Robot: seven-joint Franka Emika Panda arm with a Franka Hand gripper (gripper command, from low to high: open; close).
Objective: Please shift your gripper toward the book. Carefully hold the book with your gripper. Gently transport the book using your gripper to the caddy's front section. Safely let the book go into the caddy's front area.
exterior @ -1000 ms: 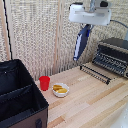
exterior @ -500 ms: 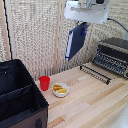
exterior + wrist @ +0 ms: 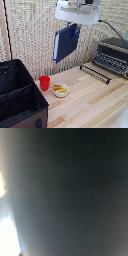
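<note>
High in the upper middle of the exterior view, my pincer [image 3: 75,31] is clamped on the top edge of the thin navy-blue hardcover book [image 3: 65,43], which hangs tilted in the air, well above the pale wooden surface [image 3: 95,100]. I hold it by the edge so it dangles flat and narrow, a shape I judge will slip into a slot. In the wrist view the dark cover [image 3: 75,188] fills nearly everything, so close is it to that camera. The large black soft-sided caddy [image 3: 17,100] with its inner divider sits at the lower left of the exterior view, well apart from the book. Between them on the surface stand a small red cup [image 3: 44,82] and a white bowl of yellow food [image 3: 60,89], which the height should clear. A black-and-silver toaster oven [image 3: 112,56] sits at the right.
</note>
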